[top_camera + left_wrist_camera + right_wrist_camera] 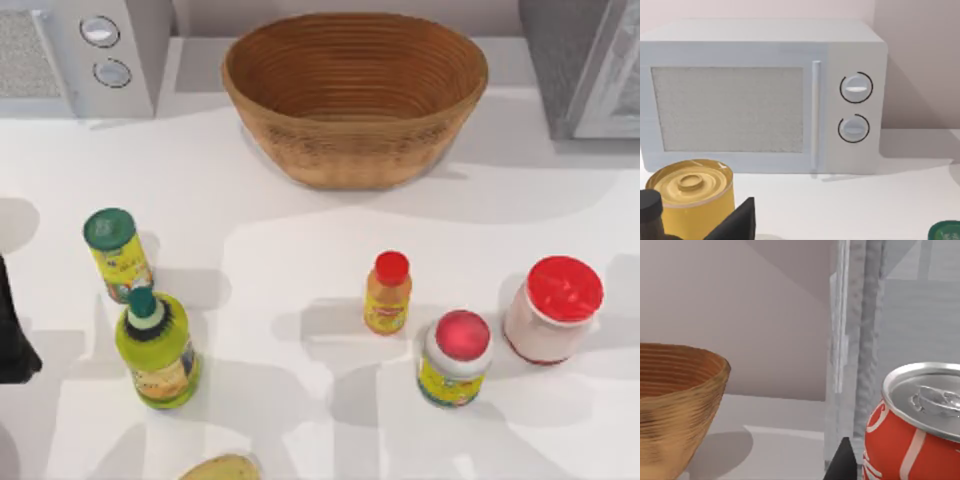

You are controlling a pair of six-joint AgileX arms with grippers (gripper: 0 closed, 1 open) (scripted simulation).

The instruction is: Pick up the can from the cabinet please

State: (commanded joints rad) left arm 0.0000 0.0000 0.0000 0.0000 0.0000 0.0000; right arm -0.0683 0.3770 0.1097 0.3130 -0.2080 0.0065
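Red can close before the right arm's wrist camera, beside the cabinet.

The red can (912,435) with a silver top stands upright just in front of the grey cabinet (900,315), whose pale-framed door (840,340) is near it; a wicker basket (675,405) sits off to one side. A dark fingertip (842,462) of the right pincer shows beside the can, and I cannot tell whether the pincer holds it. From above, the cabinet (585,65) stands at the worktop's (300,220) far right corner. The left arm (15,320) waits at the left edge.
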